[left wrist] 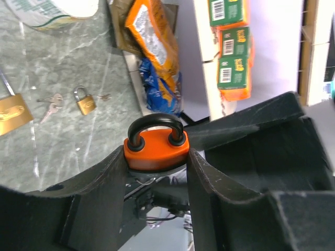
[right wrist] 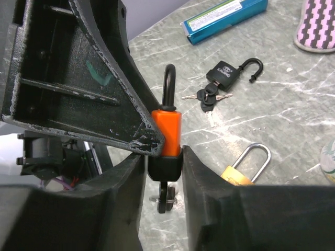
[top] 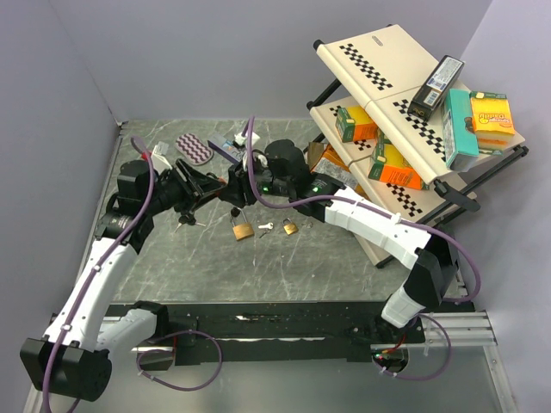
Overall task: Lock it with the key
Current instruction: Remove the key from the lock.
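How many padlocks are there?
4. An orange padlock held above the table, a big brass padlock and a small brass padlock lying on it, and a black padlock lying open. Others may be hidden.

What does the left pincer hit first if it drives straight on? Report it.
Shut on the orange padlock, the left pincer would probably meet the right gripper first, though depth is unclear.

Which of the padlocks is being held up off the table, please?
The orange padlock, clamped in the left gripper; the large brass padlock, small brass padlock and black padlock lie on the table.
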Available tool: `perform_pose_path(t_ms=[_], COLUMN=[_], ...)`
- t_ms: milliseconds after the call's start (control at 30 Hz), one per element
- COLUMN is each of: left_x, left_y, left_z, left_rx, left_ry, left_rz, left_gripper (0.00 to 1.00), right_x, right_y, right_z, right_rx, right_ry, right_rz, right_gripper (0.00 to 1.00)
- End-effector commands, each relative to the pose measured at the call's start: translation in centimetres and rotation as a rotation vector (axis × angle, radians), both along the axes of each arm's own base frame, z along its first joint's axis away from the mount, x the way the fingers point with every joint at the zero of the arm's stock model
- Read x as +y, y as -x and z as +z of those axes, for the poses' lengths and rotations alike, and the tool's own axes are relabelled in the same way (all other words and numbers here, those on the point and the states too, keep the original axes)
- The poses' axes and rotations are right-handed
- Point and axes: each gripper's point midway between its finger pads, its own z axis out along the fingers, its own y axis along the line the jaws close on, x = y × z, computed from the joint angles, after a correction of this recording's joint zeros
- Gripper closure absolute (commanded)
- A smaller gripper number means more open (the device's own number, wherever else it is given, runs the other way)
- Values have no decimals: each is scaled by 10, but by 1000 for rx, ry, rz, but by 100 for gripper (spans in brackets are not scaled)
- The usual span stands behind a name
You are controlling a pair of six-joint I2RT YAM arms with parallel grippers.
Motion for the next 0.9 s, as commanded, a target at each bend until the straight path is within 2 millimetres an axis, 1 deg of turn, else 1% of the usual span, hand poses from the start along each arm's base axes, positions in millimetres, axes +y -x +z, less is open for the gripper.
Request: perform_pose_path(t_ms=[0, 33, 67, 100, 133, 233, 333, 367, 400, 433, 467, 567, 633, 667, 733, 767, 867], left_x=[5, 6, 5, 4, 4, 3, 1, 1, 1, 1, 2, 2, 1, 2, 4, 5, 15], left_y=[-7, -7, -7, -7, -6, -4, -3, -3, -3, -3, -4, -4, -4, -4, -5, -6, -11], left_z=[20, 19, 21, 22, 22, 22, 21, 21, 21, 20, 20, 21, 21, 20, 17, 16, 9], left_rx=[-61, -72, -78, -80, -86, -92, -93, -90, -89, -87, -89, -87, -81, -80, -68, -66, -44], left_ry=[-24, -41, -42, -46, -51, -58, -45, -42, -41, -44, -47, -39, -34, -35, -40, -43, -65], left_rz=[13, 12, 1, -10, -19, -34, -47, -50, -49, -45, -43, -41, -40, -38, -31, -24, 11], left_gripper=[99, 99, 99, 99, 99, 99, 99, 99, 99, 99, 99, 99, 99, 99, 99, 99, 99], right_x=[1, -4, -10, -13, -14, -18, -19, -19, -18, -18, -18, -18, -16, -15, -15, -16, -16], right_y=[13, 16, 12, 13, 17, 18, 22, 23, 24, 25, 24, 23, 23, 22, 22, 22, 22], right_z=[33, 30, 27, 21, 17, 6, 2, 2, 2, 0, 0, -2, -4, -4, -4, -3, -5], right_rx=[-60, -52, -39, -12, 12, 37, 29, 27, 23, 19, 16, 13, 12, 11, 2, 0, -2], right_ry=[-72, -70, -65, -52, -47, -18, -15, -18, -19, -15, -14, -10, -7, -11, -12, -14, -15], right_rz=[74, 94, 94, 104, 135, 156, 188, 199, 205, 208, 208, 211, 214, 213, 213, 213, 213], right_gripper=[42, 41, 41, 41, 41, 41, 42, 45, 51, 54, 60, 62, 69, 81, 95, 100, 100])
